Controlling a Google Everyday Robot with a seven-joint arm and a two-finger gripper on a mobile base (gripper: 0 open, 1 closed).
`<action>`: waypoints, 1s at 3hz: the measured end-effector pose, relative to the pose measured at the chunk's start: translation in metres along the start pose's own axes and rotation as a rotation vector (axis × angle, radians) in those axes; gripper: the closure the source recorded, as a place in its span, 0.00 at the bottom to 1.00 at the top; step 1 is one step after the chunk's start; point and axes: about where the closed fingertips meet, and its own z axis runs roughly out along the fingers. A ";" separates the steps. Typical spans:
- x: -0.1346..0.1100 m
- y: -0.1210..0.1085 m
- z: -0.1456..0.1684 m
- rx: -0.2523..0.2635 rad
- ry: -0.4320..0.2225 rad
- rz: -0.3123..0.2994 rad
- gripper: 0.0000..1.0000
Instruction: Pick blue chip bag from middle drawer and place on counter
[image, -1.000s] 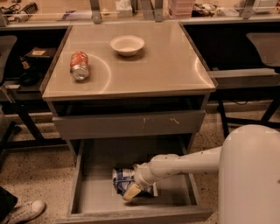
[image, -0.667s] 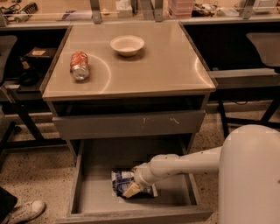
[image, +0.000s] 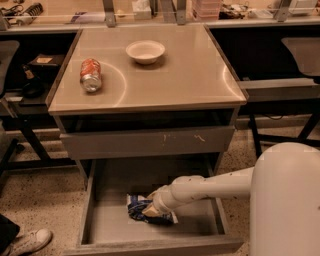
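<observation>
The blue chip bag lies crumpled on the grey base of the open middle drawer, near its middle. My white arm reaches in from the right, and my gripper is down on the bag's right part, covering it. The tan counter tops the cabinet above, well clear of the gripper.
An orange-red soda can lies on its side on the counter's left, and a white bowl stands at its back. A scratched grey drawer front overhangs the open drawer. A long workbench runs behind. A shoe is at the lower left.
The gripper has shifted slightly left and settled lower onto the chip bag. The bag stays on the drawer base.
</observation>
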 end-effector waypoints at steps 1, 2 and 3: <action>-0.002 0.000 -0.003 0.000 0.000 0.000 1.00; -0.019 0.005 -0.042 0.028 -0.007 0.027 1.00; -0.027 0.021 -0.110 0.089 0.006 0.115 1.00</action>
